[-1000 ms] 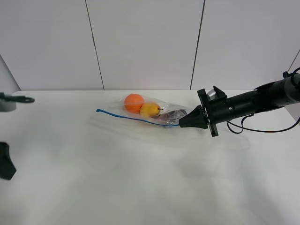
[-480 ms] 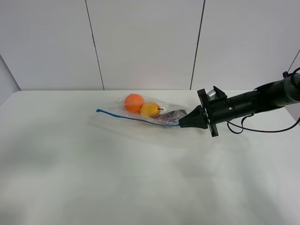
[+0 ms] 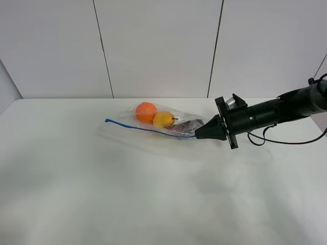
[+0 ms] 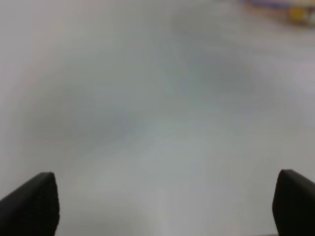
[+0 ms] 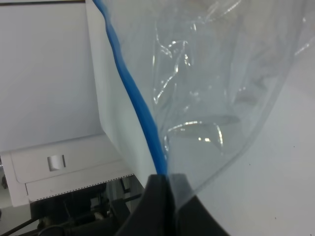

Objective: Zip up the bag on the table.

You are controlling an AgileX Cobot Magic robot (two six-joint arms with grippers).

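Lying toward the far middle of the counter (image 3: pixel 153 194): bag (image 3: pixel 158 122) with orange (image 3: pixel 145 111), pear (image 3: pixel 163 119) and eggplant (image 3: pixel 187 126) inside, blue strip (image 3: pixel 148 130) along its near edge. Right gripper (image 3: pixel 198 135) reaching in low from the right, jaws pinched shut on strip end. Left gripper (image 4: pixel 162 206) out of the high view, jaws spread wide over bare counter, holding nothing.

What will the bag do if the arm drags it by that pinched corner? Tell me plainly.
The bag is thin crinkly film, so it likely stretches and folds rather than sliding stiffly. The round orange and pear inside may roll and shift its weight. The right gripper pinches only the bag's corner, which could slip.
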